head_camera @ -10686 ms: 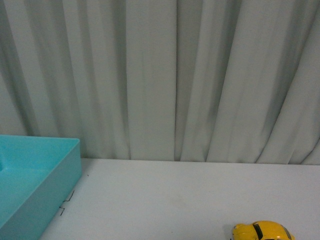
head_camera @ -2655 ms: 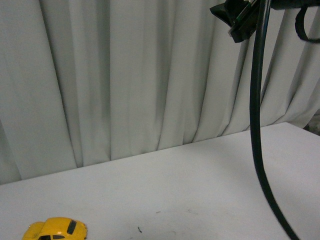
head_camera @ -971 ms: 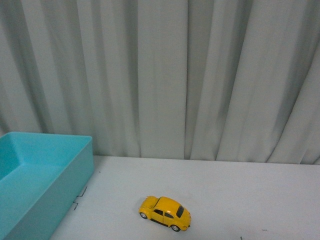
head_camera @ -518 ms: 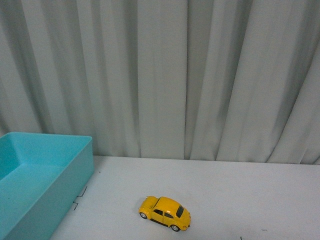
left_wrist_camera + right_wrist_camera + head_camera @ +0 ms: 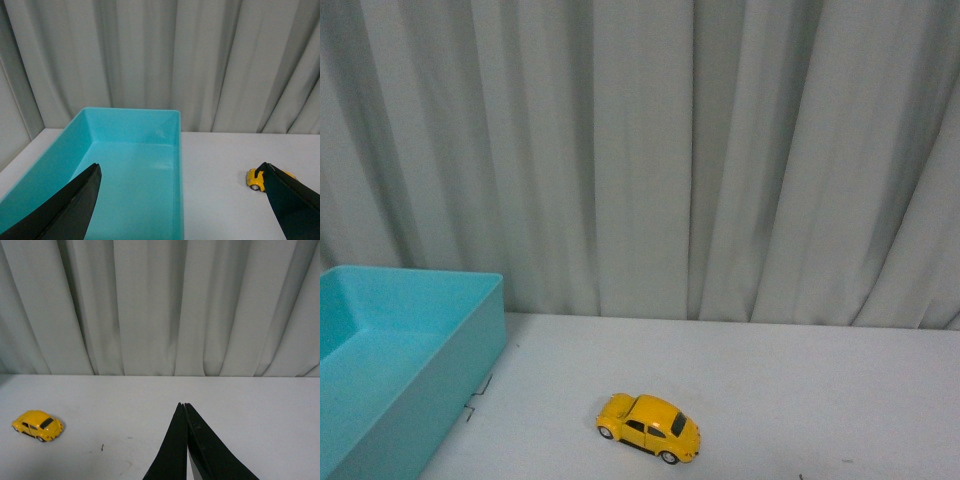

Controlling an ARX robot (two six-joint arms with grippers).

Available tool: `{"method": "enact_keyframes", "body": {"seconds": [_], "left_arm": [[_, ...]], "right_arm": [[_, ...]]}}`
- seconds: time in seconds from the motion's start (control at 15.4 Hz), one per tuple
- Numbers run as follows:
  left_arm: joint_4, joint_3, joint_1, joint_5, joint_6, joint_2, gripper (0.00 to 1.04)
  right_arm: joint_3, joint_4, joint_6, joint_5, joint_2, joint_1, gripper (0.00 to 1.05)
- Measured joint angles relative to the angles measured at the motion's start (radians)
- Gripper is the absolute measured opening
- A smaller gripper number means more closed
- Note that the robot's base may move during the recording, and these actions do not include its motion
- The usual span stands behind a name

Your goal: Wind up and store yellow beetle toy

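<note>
The yellow beetle toy (image 5: 649, 427) stands on its wheels on the white table, near the front edge in the front view. Neither arm shows in that view. In the left wrist view my left gripper (image 5: 180, 167) is open wide, its dark fingers (image 5: 75, 200) spread above the teal bin (image 5: 120, 150); the yellow beetle toy (image 5: 256, 178) peeks out beside the other finger, partly hidden by it. In the right wrist view my right gripper (image 5: 183, 405) is shut on nothing, held over bare table, and the yellow beetle toy (image 5: 38, 425) sits apart from it.
A large teal bin (image 5: 400, 340) with nothing in it stands at the table's left side. Grey curtains (image 5: 640, 150) hang close behind the table. Small dark marks (image 5: 475, 400) lie on the surface by the bin's corner.
The front view swung from the right side of the table back to the bin and the toy. Over the last second the toy has stayed put and nothing else has moved.
</note>
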Motion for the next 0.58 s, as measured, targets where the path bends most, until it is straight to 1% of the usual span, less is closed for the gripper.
{"method": "enact_keyframes", "body": {"seconds": [0.19,0.26,0.32,0.39,0.52,0.58], "left_arm": [[0.000,0.000,0.000,-0.001,0.000,0.000,0.98],[0.000,0.000,0.000,-0.001,0.000,0.000,0.98],[0.000,0.000,0.000,-0.001,0.000,0.000,0.98],[0.000,0.000,0.000,-0.001,0.000,0.000,0.98],[0.000,0.000,0.000,-0.001,0.000,0.000,0.98],[0.000,0.000,0.000,-0.001,0.000,0.000,0.98]], "right_arm": [[0.000,-0.001,0.000,0.000,-0.002,0.000,0.02],[0.000,-0.001,0.000,0.000,-0.002,0.000,0.12],[0.000,-0.001,0.000,0.000,-0.002,0.000,0.19],[0.000,-0.001,0.000,0.000,-0.002,0.000,0.29],[0.000,-0.001,0.000,0.000,-0.002,0.000,0.47],[0.000,-0.001,0.000,0.000,-0.002,0.000,0.78]]}}
